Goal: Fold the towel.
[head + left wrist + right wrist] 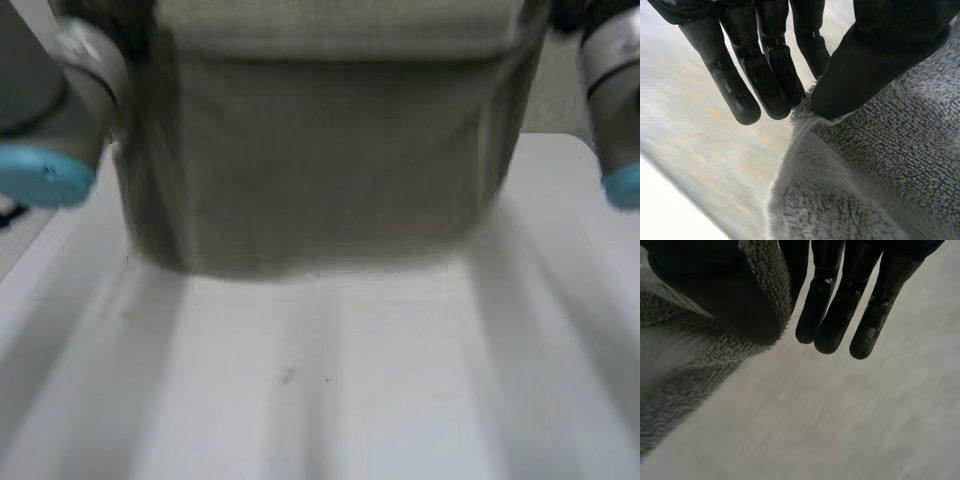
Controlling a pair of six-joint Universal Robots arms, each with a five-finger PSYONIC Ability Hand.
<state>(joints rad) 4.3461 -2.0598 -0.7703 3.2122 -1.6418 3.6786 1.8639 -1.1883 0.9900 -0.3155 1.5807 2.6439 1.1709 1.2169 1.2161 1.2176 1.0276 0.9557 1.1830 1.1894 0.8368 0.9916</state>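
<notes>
A grey terry towel [320, 160] hangs spread in the air above the white table [330, 400], its lower edge just over the surface. In the left wrist view my left hand [875, 60] pinches a corner of the towel [880, 165] between thumb and straight fingers [770, 75]. In the right wrist view my right hand [840, 300] grips another corner of the towel [685, 370] between the thumb and one finger, while its other fingers [875, 315] hang straight beside the cloth.
My left arm [60, 120] and right arm [615, 90] flank the raised towel at the two sides. The table has bare surface in front of the hanging cloth, and its edge runs along the left.
</notes>
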